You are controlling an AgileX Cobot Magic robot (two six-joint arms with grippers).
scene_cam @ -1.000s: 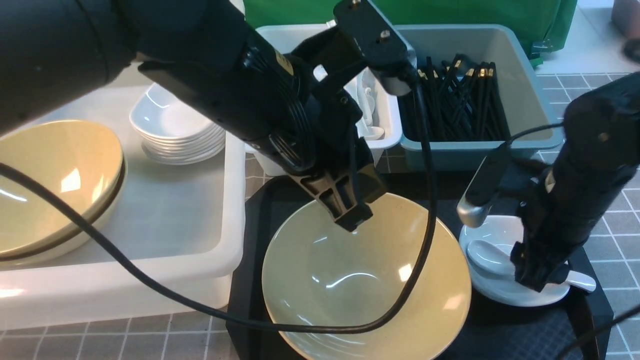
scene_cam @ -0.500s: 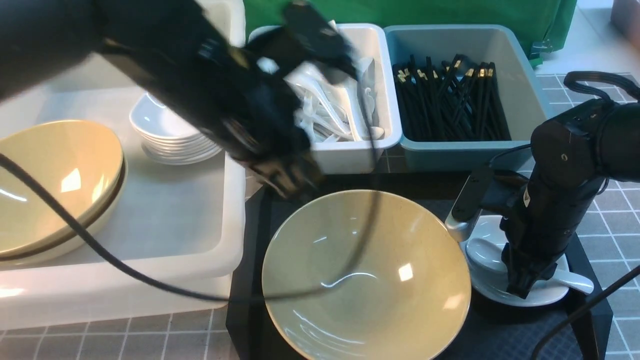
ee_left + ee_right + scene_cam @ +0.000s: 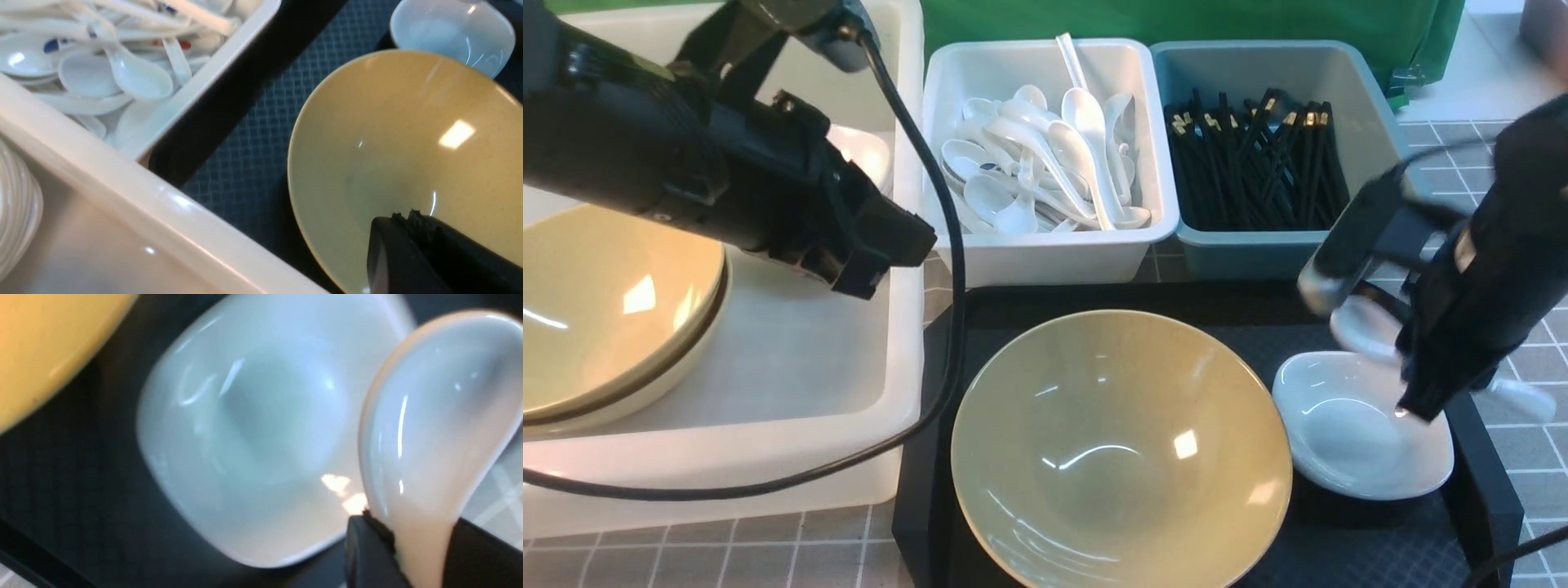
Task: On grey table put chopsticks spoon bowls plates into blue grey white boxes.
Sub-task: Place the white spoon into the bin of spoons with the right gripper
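My right gripper (image 3: 1421, 402) is shut on the handle of a white spoon (image 3: 1364, 328) and holds it just above a small white plate (image 3: 1347, 445) on the black tray. In the right wrist view the spoon (image 3: 437, 416) sticks out from between the fingers of that gripper (image 3: 412, 528), over the plate (image 3: 253, 437). A tan bowl (image 3: 1119, 449) sits mid-tray. My left gripper (image 3: 882, 255) is shut and empty, over the large white box (image 3: 768, 457). Its closed tips (image 3: 404, 216) show against the bowl (image 3: 408, 143).
The large box holds stacked tan bowls (image 3: 613, 302) and a pile of plates (image 3: 862, 155) mostly behind my left arm. Behind the black tray (image 3: 1339, 539), a white box (image 3: 1045, 253) holds spoons and a blue-grey box (image 3: 1380, 147) holds chopsticks (image 3: 1258, 163). Grey table (image 3: 686, 563) lies in front.
My right gripper closed on the spoon and lifted it off the plate. My left arm swung back and left, from above the tray bowl to over the large box.
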